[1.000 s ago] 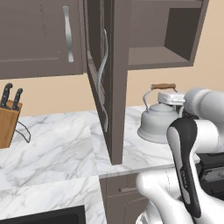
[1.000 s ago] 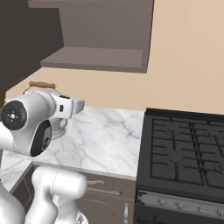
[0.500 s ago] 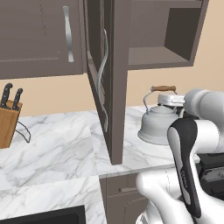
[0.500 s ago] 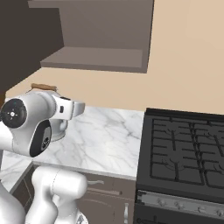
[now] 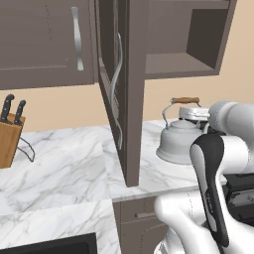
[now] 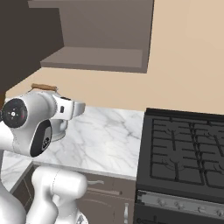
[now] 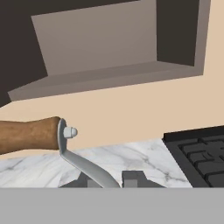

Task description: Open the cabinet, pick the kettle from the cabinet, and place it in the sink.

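We are at the carry step — the cabinet (image 5: 130, 74) stands open and the kettle (image 5: 177, 139) is out of it, above the marble table (image 5: 59, 168) just right of the door. The hand (image 7: 111, 179) is clamped on the kettle's handle bracket. Next we judge a leftward swing toward the sink (image 5: 54, 245) — clearing the open door.

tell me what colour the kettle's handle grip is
Light brown, like wood; the kettle handle shows best in the hand view.
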Tool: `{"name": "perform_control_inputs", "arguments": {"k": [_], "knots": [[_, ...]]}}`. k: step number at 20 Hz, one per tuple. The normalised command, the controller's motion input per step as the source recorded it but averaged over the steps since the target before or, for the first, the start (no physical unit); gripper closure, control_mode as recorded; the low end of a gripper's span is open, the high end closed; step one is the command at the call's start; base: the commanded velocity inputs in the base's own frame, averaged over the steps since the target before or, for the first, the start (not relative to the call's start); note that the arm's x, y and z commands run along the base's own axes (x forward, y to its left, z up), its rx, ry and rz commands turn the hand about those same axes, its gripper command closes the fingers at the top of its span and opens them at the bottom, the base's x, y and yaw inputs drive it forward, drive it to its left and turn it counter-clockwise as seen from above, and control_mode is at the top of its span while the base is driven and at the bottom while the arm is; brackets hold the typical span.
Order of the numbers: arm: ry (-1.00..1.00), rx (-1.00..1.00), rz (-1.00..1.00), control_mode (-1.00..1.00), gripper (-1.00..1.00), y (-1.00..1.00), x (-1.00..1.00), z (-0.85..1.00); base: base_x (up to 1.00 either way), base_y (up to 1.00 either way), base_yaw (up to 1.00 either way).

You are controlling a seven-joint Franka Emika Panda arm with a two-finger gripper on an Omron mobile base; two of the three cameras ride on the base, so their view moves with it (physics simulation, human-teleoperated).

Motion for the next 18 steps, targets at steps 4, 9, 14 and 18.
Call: {"name": "perform_control_inputs", "arguments": {"k": [4,9,14,18], "knots": [[0.00,0.00,0.00,-1.00,1.00,0.00,0.00,0.00,0.00,0.00,0.00],[0.00,0.00,0.00,-1.00,1.00,0.00,0.00,0.00,0.00,0.00,0.00],[0.00,0.00,0.00,-1.00,1.00,0.00,0.00,0.00,0.00,0.00,0.00],[0.00,0.00,0.00,-1.00,1.00,0.00,0.00,0.00,0.00,0.00,0.00]]}}
